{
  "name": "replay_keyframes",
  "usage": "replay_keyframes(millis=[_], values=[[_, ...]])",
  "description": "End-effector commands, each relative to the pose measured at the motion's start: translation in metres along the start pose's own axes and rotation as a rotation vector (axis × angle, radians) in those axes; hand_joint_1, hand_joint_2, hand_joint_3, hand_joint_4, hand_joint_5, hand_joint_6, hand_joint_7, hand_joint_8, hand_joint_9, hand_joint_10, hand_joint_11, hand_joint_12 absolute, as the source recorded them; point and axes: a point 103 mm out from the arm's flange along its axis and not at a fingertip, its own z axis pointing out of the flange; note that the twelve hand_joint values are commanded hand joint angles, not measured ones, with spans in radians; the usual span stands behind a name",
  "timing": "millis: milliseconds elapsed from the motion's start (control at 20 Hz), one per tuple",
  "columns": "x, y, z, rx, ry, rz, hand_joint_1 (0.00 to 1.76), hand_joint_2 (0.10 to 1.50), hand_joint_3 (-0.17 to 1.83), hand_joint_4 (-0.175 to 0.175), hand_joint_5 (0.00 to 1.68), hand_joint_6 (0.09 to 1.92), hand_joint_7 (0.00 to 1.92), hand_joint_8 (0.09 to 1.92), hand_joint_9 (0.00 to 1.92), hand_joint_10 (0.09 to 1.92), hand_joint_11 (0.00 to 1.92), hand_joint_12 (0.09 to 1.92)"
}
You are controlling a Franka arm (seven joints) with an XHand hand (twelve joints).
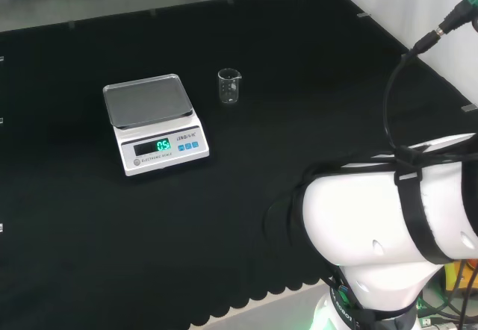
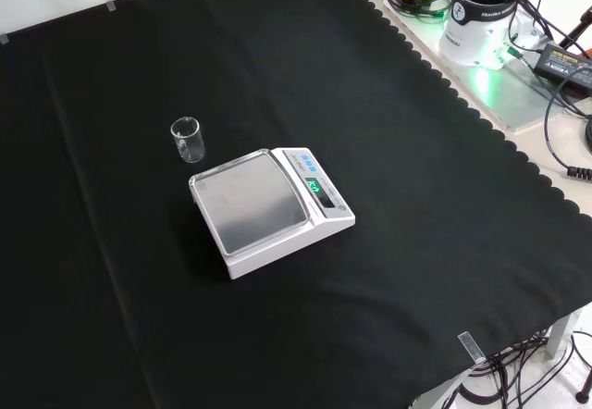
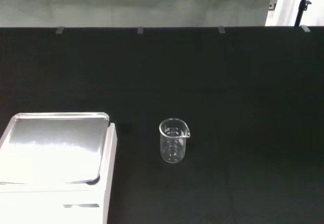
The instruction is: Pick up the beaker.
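Observation:
A small clear glass beaker (image 1: 229,86) stands upright on the black cloth, just right of the scale in the head view. From the front it is the beaker (image 2: 188,139) up and left of the scale. The wrist view has the beaker (image 3: 173,140) at some distance, spout turned sideways, and it looks empty. Nothing touches it.
A white digital scale (image 1: 154,123) with a steel pan sits beside the beaker, also the scale (image 2: 268,207) and the scale (image 3: 56,163). The arm's white link (image 1: 396,218) fills the head view's lower right. The arm's base (image 2: 486,11) and cables lie beyond the cloth's scalloped edge.

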Motion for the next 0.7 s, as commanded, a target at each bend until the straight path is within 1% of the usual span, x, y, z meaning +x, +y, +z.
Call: replay_keyframes(millis=[50,250,350,600,700], values=[[-0.044,0.03,0.038,0.024,0.023,-0.023,0.26,1.13,-0.01,-0.142,0.17,0.09,0.0,0.62,0.04,0.88,0.3,1.38],[-0.074,0.071,0.07,0.048,0.069,-0.022,0.26,1.13,-0.02,-0.141,0.18,0.09,0.0,0.61,0.02,0.88,0.28,1.38],[-0.084,0.089,0.085,0.067,0.076,-0.016,0.26,1.13,-0.02,-0.141,0.18,0.09,0.0,0.6,0.01,0.88,0.27,1.38],[-0.092,0.122,0.11,0.092,0.039,-0.014,0.27,1.12,-0.02,-0.141,0.18,0.09,0.0,0.58,0.0,0.85,0.24,1.4],[-0.095,0.133,0.119,0.11,0.044,-0.021,0.27,1.12,-0.02,-0.141,0.18,0.09,0.0,0.57,0.0,0.83,0.23,1.4]])
